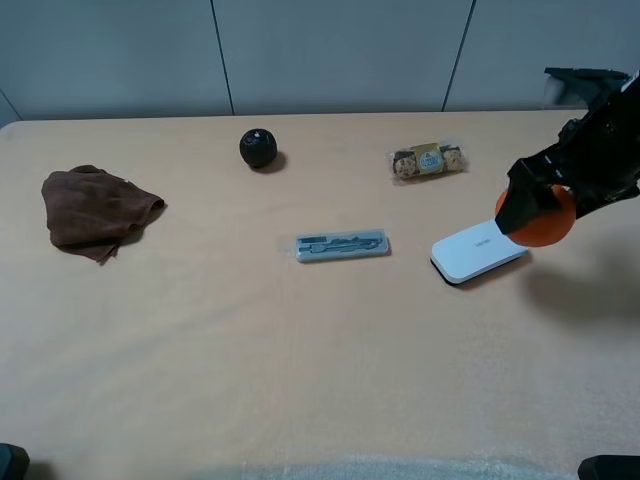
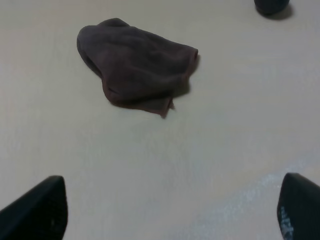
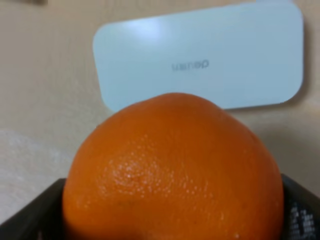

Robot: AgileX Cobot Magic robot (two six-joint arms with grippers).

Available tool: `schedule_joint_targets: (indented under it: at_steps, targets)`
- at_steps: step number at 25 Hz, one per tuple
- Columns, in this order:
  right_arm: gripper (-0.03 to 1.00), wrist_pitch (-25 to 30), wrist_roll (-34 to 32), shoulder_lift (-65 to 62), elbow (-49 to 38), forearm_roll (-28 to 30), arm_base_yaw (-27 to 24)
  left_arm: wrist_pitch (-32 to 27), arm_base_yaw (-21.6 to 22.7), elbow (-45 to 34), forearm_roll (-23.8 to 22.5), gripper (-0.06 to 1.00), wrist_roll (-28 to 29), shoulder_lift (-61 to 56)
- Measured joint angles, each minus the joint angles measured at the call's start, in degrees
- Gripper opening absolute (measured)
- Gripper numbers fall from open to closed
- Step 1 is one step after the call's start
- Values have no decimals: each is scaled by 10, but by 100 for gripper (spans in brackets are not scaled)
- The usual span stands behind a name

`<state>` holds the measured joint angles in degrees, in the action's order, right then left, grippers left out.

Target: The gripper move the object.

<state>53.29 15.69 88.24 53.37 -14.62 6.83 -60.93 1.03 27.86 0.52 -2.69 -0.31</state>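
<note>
My right gripper point(image 1: 540, 212) is shut on the bright orange fruit point(image 1: 545, 222) and holds it above the table at the right, just over the right end of the white flat case point(image 1: 478, 253). In the right wrist view the orange fruit point(image 3: 172, 172) fills the frame between the two dark fingers point(image 3: 30, 217), with the white case point(image 3: 200, 60) beyond it. My left gripper point(image 2: 170, 210) is open and empty, its dark fingertips point(image 2: 37, 210) apart over bare table near the brown cloth point(image 2: 137, 67). The left arm is out of the high view.
A small black ball point(image 1: 258, 148) sits at the back centre. A brown cloth point(image 1: 95, 210) lies at the left. A clear pen case point(image 1: 342, 245) lies in the middle. A packet of chocolate-chip cookies point(image 1: 427, 161) lies at the back right.
</note>
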Motion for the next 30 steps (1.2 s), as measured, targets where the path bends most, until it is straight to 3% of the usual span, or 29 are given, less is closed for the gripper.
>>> schedule_joint_targets:
  at_steps: [9, 20, 30]
  targets:
    - [56, 11, -33, 41, 76, 9, 0, 0, 0, 0, 0, 85, 0, 0]
    - [56, 9, -65, 130, 191, 64, -3, 0, 0, 0, 0, 85, 0, 0]
    - [56, -35, -65, 220, 263, 69, -48, 1, 0, 0, 0, 85, 0, 0]
